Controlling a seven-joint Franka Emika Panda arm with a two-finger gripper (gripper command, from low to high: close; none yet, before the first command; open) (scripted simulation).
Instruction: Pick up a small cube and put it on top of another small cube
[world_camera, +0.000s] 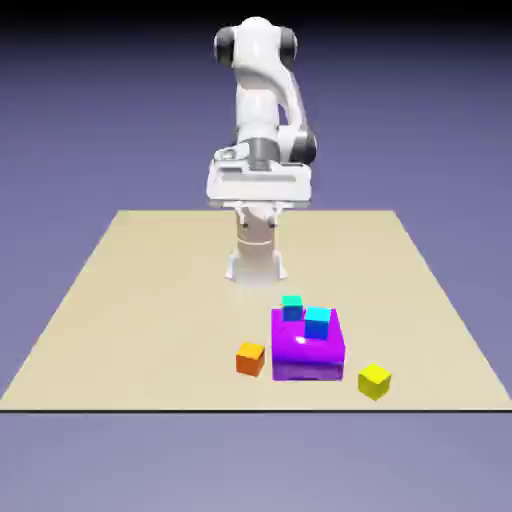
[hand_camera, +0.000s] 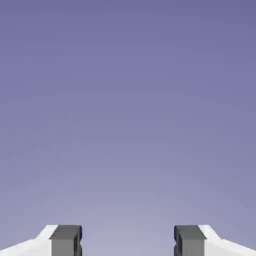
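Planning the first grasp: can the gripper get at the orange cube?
Probably yes. The orange cube sits apart from the purple block, top uncovered; the gripper is open and empty.

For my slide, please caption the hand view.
Open claw, nothing between its grey fingertips, facing only the blue-violet backdrop.

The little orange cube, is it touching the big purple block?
Apart. In the exterior view a thin strip of tan table shows between the small orange cube and the purple block.

glossy purple block — matt orange cube, matt tan table.
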